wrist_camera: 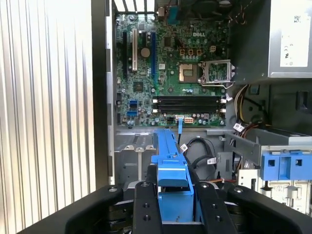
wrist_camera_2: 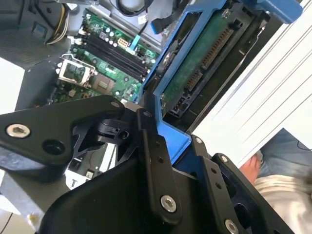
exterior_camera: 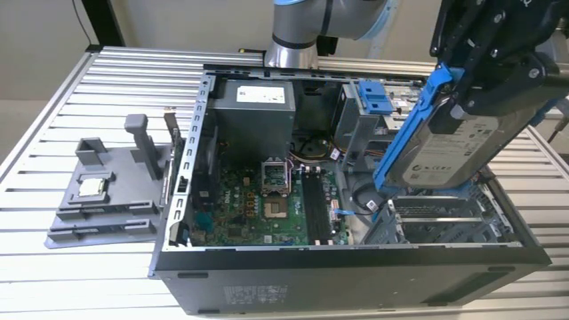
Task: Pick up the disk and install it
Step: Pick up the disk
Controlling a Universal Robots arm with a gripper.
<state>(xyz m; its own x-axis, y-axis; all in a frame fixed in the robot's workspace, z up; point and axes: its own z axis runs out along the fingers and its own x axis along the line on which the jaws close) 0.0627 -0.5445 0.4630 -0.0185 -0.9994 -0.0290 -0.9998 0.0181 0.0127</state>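
The disk (exterior_camera: 458, 150), a silver-grey drive with a white label in a blue bracket, hangs tilted on edge over the open computer case (exterior_camera: 356, 270), at the exterior view's right. My gripper (exterior_camera: 470, 100) is shut on it from above, its black fingers (wrist_camera_2: 152, 146) clamping the blue frame. In the second wrist view the disk (wrist_camera_2: 204, 53) shows its green circuit side and connector, held in the gripper (wrist_camera_2: 180, 146). In the first wrist view the bracket's blue edge (wrist_camera: 173, 170) sits in the gripper (wrist_camera: 175, 197), above the metal drive bay (wrist_camera: 136, 146).
Inside the case lie the motherboard (exterior_camera: 266, 200), a power supply (exterior_camera: 258, 100), loose cables and a blue plastic tab (exterior_camera: 375, 97). The drive cage (exterior_camera: 436, 220) is below the disk. A grey fixture (exterior_camera: 98, 213) with a small square chip (exterior_camera: 93, 187) lies on the slatted table at the exterior view's left.
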